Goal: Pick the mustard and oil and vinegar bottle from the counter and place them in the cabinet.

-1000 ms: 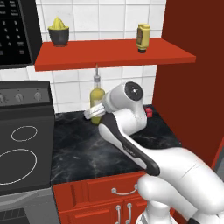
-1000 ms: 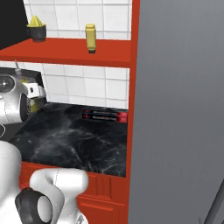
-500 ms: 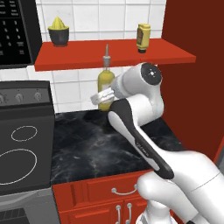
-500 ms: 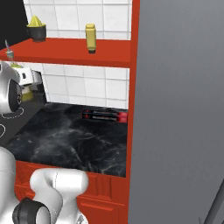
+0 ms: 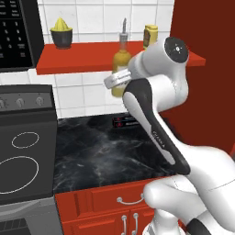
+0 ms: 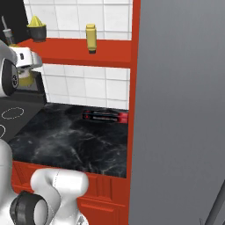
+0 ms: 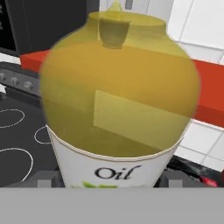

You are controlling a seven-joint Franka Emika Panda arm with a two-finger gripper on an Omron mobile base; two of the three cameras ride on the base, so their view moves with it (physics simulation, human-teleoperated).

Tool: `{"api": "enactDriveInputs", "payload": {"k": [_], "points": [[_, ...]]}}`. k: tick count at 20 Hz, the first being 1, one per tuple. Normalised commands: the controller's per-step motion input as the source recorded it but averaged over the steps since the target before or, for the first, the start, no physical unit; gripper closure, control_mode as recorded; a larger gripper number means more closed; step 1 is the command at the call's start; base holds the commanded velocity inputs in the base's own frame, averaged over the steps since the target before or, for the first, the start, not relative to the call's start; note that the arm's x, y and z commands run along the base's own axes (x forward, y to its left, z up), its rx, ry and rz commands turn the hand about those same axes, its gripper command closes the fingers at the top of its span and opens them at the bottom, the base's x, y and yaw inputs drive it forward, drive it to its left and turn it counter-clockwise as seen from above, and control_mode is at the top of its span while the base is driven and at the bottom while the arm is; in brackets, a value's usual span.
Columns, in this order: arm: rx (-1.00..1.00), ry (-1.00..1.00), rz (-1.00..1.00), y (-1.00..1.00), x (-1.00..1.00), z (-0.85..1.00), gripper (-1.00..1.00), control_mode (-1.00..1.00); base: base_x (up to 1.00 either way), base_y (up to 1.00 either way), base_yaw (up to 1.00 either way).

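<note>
Hand (image 5: 118, 79) gripping the oil and vinegar bottle (image 5: 121, 62) (upright), raised before the cabinet (image 5: 82, 57), mustard (image 5: 150, 36) on it

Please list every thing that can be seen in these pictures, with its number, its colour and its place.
oil and vinegar bottle: one, yellow-olive, held in the air in front of the cabinet's edge
mustard: one, yellow, upright on the cabinet
juicer: one, yellow on a dark bowl, on the cabinet's left part
cabinet: one, red, on the tiled wall
red and black box: one, at the back of the counter
counter: one, black marbled
stovetop: one, black, left of the counter
gripper: one, white, around the bottle
</note>
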Motion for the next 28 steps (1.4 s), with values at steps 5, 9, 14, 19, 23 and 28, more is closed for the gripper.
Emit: {"api": "enactDriveInputs", "payload": {"k": [5, 9, 14, 19, 23, 28], "points": [[0.00, -0.03, -0.01, -0.22, 0.00, 0.50, 1.00, -1.00, 0.00, 0.00, 0.00], [0.00, -0.05, 0.00, -0.21, 0.00, 0.47, 1.00, -1.00, 0.00, 0.00, 0.00], [0.00, -0.04, 0.00, -0.20, 0.00, 0.27, 1.00, -1.00, 0.00, 0.00, 0.00], [0.00, -0.01, 0.00, -0.12, 0.10, 0.05, 1.00, -1.00, 0.00, 0.00, 0.00], [-0.01, 0.00, 0.00, -0.02, 0.23, 0.00, 1.00, -1.00, 0.00, 0.00, 0.00], [-0.03, 0.00, 0.00, -0.03, 0.29, 0.00, 1.00, -1.00, 0.00, 0.00, 0.00]]}}
